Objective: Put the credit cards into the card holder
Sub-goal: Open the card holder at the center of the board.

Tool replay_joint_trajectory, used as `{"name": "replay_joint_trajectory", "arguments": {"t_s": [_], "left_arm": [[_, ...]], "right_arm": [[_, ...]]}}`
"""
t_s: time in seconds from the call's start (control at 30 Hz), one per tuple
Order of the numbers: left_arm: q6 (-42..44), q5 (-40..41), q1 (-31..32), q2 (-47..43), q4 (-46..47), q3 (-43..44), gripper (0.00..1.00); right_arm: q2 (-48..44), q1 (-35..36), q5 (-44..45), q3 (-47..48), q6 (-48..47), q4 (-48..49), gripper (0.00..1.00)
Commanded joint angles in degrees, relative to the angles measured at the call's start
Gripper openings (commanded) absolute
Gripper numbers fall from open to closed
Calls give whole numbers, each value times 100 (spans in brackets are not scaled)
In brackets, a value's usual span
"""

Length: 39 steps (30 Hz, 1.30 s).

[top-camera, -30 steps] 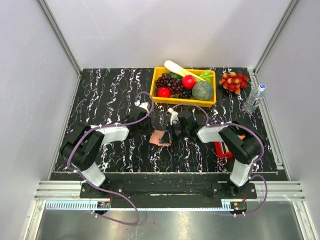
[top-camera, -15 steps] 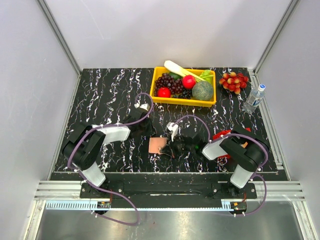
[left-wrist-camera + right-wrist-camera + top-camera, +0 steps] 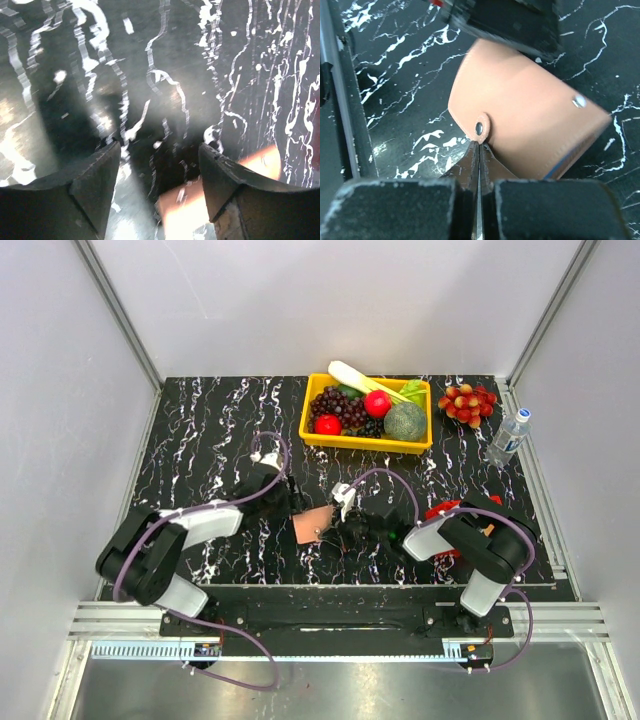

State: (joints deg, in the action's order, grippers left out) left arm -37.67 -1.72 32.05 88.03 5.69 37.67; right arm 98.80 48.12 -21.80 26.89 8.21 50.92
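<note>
The salmon-pink card holder (image 3: 313, 526) is folded shut at the table's middle front, one corner tipped up. My right gripper (image 3: 340, 529) is shut, and in the right wrist view its tips (image 3: 479, 146) pinch the edge of the snap tab on the card holder (image 3: 530, 115). My left gripper (image 3: 293, 505) stands open just left of it. In the left wrist view the card holder (image 3: 185, 210) is a pink blur low between the spread fingers (image 3: 95, 175), apart from them. The credit cards are out of view.
A yellow bin (image 3: 365, 445) of fruit and vegetables stands at the back. A bunch of red grapes (image 3: 467, 402) and a water bottle (image 3: 509, 436) are at the back right. A red tray (image 3: 440, 512) is mostly hidden under the right arm.
My left gripper has opened and let go of the card holder, and its arm has swung lower and leftward. The right gripper stays shut at the snap tab.
</note>
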Motion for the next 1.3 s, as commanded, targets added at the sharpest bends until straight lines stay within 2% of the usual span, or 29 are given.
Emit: {"name": "replay_joint_trajectory", "arguments": {"t_s": [0.0,0.07,0.13,0.23,0.47,0.53,0.6,0.7,0.8,1.07,1.27], "left_arm": [[198,-397,-462,-864,211,-663,71],[295,-845,-629,-1137,668,-962,77],[514,-1443,-691,-1157,1003,-1051,78],[647,-2182,-674,-754,1319,-972,82],[656,-3202,-674,-24,2383,-1016,82],[673,-3483,-674,205,2559,-990,76],[647,-3677,-674,407,2743,-990,54],[585,-3757,-674,505,3024,-1130,31],[568,-3548,-674,505,2877,-1148,0],[322,-2414,-595,514,2253,-1051,0],[94,-1859,-525,557,1918,-964,0]], "right_arm": [[-116,13,185,263,-293,-274,0],[-81,-13,115,368,-293,-634,0],[-28,-4,45,387,-381,-636,0],[-10,-4,71,132,-565,-74,0],[-98,-4,97,185,-1084,-416,0],[-72,-4,80,176,-1084,-363,0],[-54,-13,150,228,-1102,-407,0],[-37,-13,264,246,-1172,-442,0],[-37,-13,256,202,-1216,-337,0],[-186,13,-202,18,-1146,401,0],[-432,154,-456,-70,-1339,411,0]]}}
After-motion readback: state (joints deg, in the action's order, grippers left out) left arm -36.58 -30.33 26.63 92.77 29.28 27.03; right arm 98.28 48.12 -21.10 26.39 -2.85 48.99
